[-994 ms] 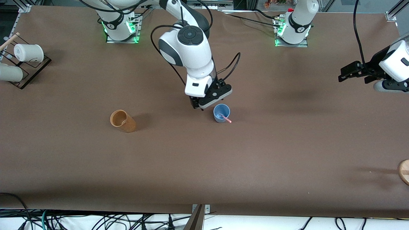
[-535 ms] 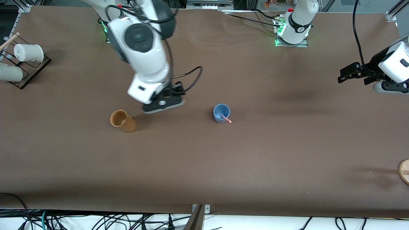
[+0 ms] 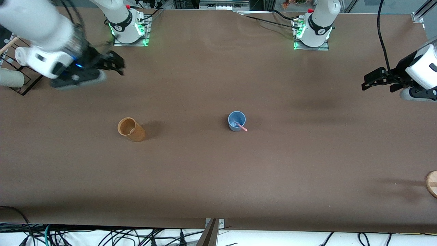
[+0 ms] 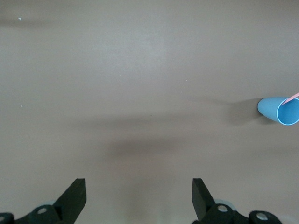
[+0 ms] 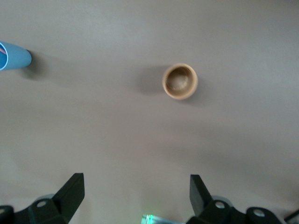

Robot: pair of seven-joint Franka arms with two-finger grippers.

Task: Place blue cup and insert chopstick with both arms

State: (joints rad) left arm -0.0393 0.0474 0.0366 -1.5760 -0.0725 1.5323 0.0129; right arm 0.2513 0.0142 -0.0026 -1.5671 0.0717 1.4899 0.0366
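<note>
- Since the blue cup stands upright near the middle of the bench with the chopstick already in it, the task reads as essentially done.
- Chopstick: pinkish-red, leaning on the rim, tip poking out toward the front edge of the bench.
- Left gripper: over the left arm's end of the bench, fingers spread wide, nothing between them; this arm waits.
- Right gripper: over the corner by the right arm's base, near the rack with white cups; fingers spread, empty.
- Tan-orange cup: upright, well apart from the blue cup, toward the right arm's end. Not involved.
- Handling judgement, blue cup: looks like thin plastic, light, smooth, slightly tapered; likely to tip or slide if nudged. Best taken across the wall below the rim, clear of the leaning stick.
- Handling judgement, chopstick: thin, stiff, light, only resting there; pinch the exposed upper end, lift straight, or the cup may topple.
</note>
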